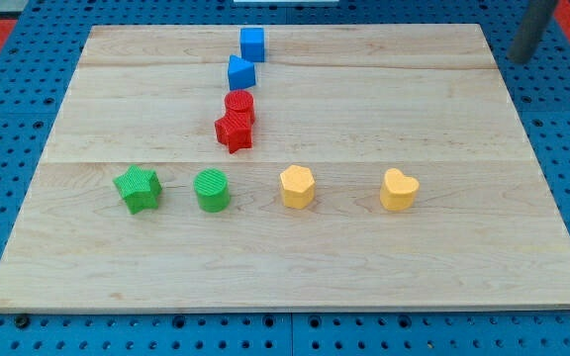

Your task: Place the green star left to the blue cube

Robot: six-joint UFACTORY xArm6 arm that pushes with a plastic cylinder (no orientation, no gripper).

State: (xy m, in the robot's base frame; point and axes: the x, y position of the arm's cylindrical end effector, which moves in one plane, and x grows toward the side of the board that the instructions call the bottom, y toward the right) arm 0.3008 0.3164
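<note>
The push has not begun, I judge — my tip [523, 57] hangs off the surface [463, 257] at the view's top right, well apart from every block; there are no fingers to close, only the rod. The green star [137, 189], ridged and lying flat, sits at the lower left beside the green cylinder [212, 190]. Next I must get below it and drive it up — to the left of the blue cube [252, 44].
</note>
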